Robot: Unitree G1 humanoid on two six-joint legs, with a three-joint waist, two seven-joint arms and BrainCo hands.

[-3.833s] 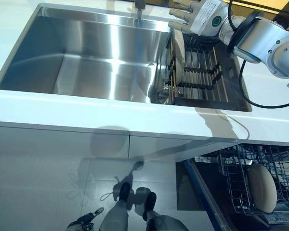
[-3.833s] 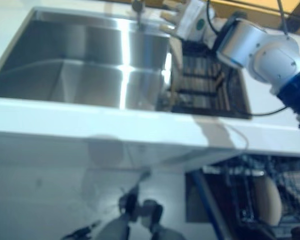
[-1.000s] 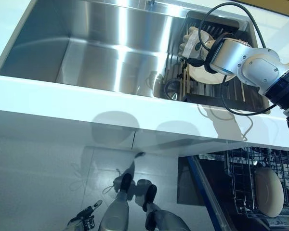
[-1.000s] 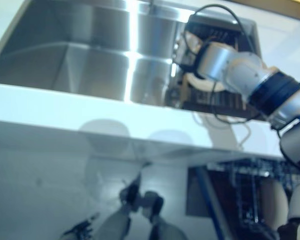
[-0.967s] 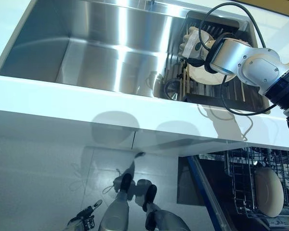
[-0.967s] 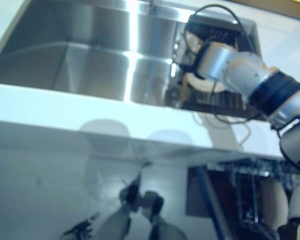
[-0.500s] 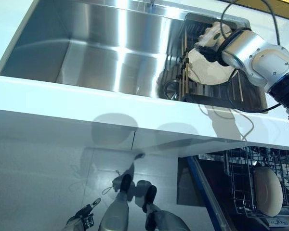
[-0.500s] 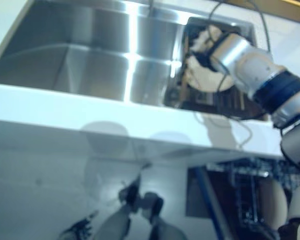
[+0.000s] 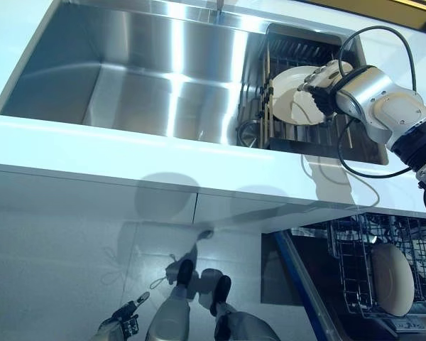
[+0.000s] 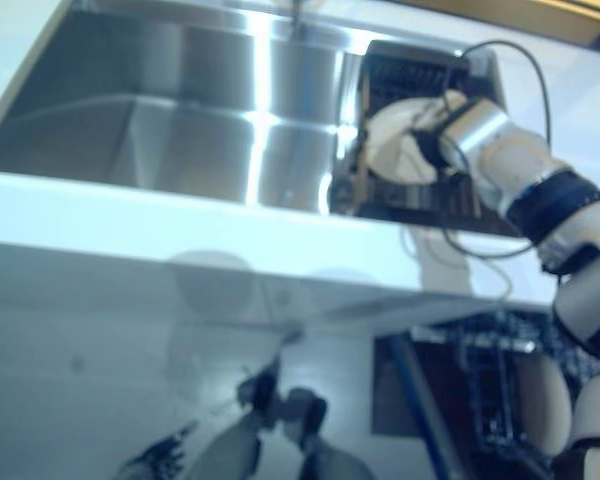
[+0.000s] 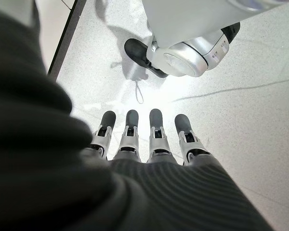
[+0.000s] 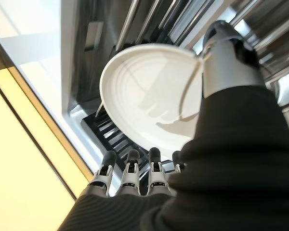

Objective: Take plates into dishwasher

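Observation:
A white plate (image 9: 284, 92) is in the dark drying rack (image 9: 305, 53) at the right end of the sink. My right hand (image 9: 321, 89) is open at it. In the right wrist view the thumb (image 12: 226, 57) lies over the plate's (image 12: 149, 96) rim and the fingers (image 12: 130, 173) are at its lower edge. Another white plate (image 9: 392, 279) stands upright in the dishwasher's wire rack (image 9: 344, 266) at the lower right. My left hand (image 9: 119, 330) hangs low at the lower left, fingers (image 11: 139, 130) straight, holding nothing.
The steel sink basin (image 9: 142, 78) lies left of the drying rack. A white counter edge (image 9: 128, 153) runs in front of it. The open dishwasher door with a blue edge (image 9: 302, 291) sits below the counter at the right.
My right hand has moved down, still open, to the plate in the drying rack, tipping its face up. The view has shifted slightly. The left hand has not moved.

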